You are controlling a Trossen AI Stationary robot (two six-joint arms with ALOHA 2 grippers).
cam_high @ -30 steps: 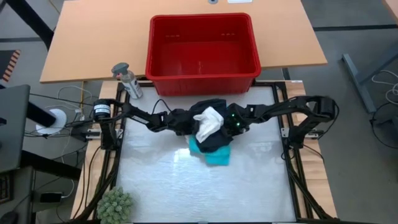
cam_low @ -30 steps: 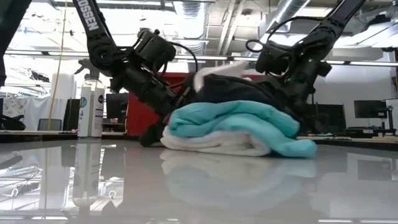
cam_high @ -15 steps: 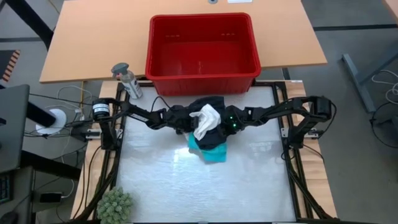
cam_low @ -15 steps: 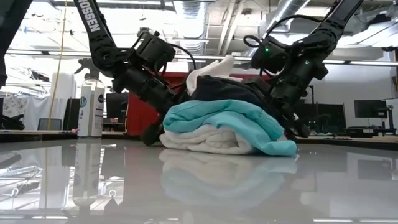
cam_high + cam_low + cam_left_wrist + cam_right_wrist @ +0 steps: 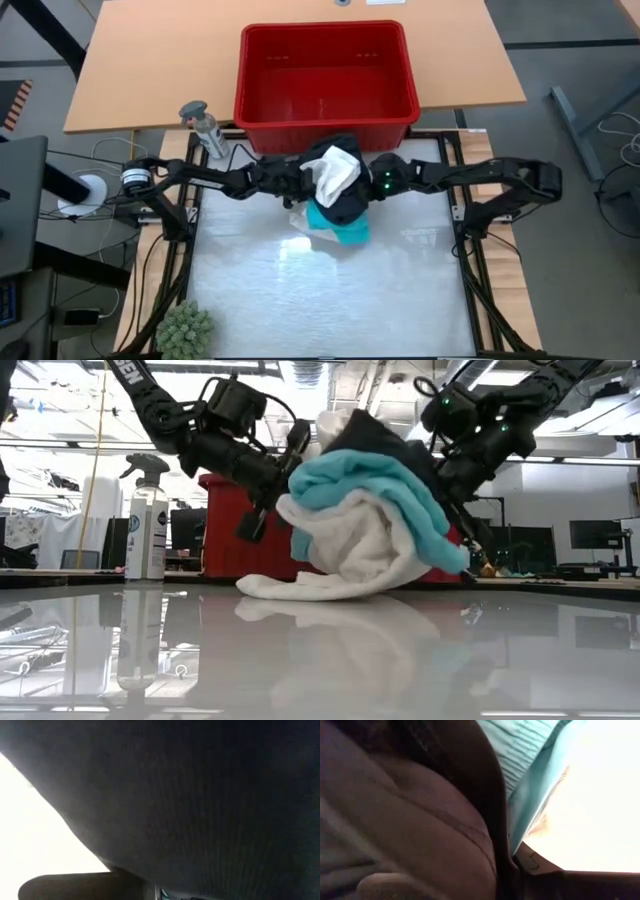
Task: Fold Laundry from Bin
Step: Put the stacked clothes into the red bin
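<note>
Lifting the laundry (image 5: pixel 335 190) bundle together, the left gripper (image 5: pixel 297 180) and right gripper (image 5: pixel 372 186) each pinch it, apparently by the black cloth, at six o'clock of the bin (image 5: pixel 325 72). Keep both rising evenly, or the white trailing edge drags.

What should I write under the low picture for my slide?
Both grippers, left and right, lift the laundry bundle before the red bin.
</note>
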